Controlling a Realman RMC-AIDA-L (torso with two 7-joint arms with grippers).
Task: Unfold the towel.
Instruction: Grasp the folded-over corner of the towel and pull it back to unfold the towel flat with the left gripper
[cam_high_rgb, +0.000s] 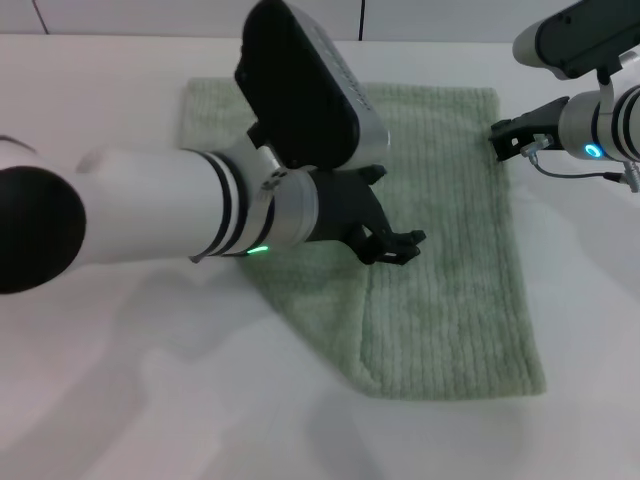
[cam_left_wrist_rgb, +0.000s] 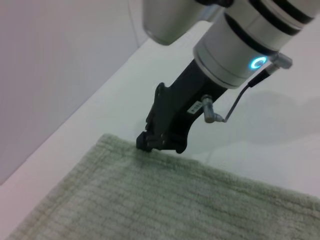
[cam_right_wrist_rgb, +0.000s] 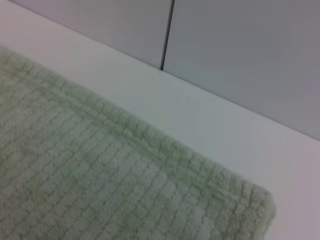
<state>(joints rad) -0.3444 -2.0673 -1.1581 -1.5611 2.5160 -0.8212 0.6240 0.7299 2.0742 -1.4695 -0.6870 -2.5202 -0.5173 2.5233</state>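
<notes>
The pale mint-green ribbed towel (cam_high_rgb: 450, 250) lies spread on the white table, with a crease running down its near middle part. My left gripper (cam_high_rgb: 400, 207) is open and empty, just above the towel's middle. My right gripper (cam_high_rgb: 498, 140) is shut at the towel's far right corner, touching or just above the hem. It also shows in the left wrist view (cam_left_wrist_rgb: 157, 145), tips at the towel's edge (cam_left_wrist_rgb: 200, 175). The right wrist view shows the towel's hemmed corner (cam_right_wrist_rgb: 240, 200) lying flat on the table.
The white table (cam_high_rgb: 150, 400) surrounds the towel on all sides. A grey wall with a dark vertical seam (cam_right_wrist_rgb: 167, 35) stands behind the table's far edge. My left forearm (cam_high_rgb: 150, 215) crosses over the towel's left part.
</notes>
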